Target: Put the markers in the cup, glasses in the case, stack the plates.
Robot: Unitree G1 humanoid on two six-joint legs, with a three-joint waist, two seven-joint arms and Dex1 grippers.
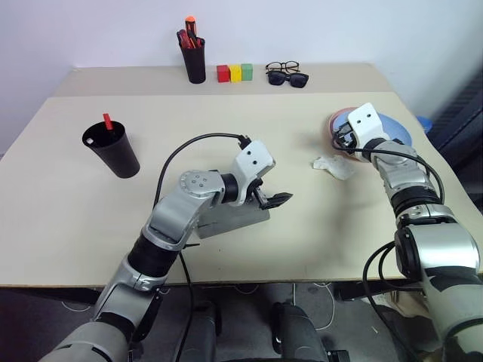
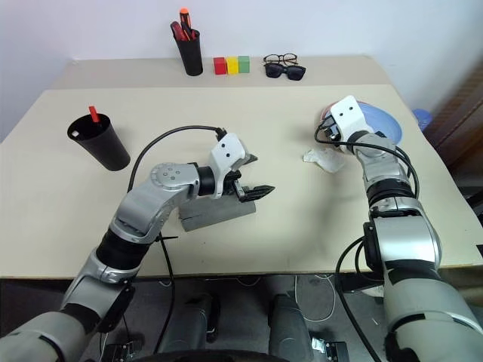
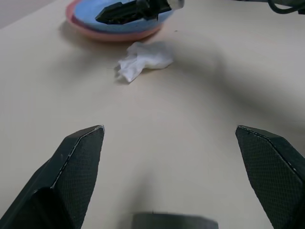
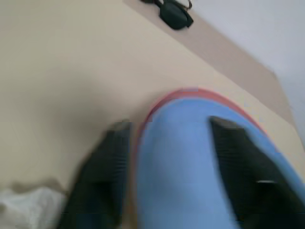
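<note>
Right gripper hangs spread and empty over the blue plate nested in the pink plate; left gripper wide, empty (head views show the grey case beneath, cup at ten o'clock).

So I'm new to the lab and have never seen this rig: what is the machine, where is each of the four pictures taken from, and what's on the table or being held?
It is a humanoid robot with two arms, each ending in a two-fingered black gripper. Two pictures come from its head, looking down; the other two come from cameras on its wrists. On the beige table stand a tapered black plastic cup with a red marker in it, a grey oblong case and a light blue plate stacked on a salmon pink plate, beside a crumpled white tissue. At the back are a pen holder, coloured blocks and two pairs of glasses. The left gripper is open above the case; the right gripper, open, is over the plates. Neither holds anything.
</note>
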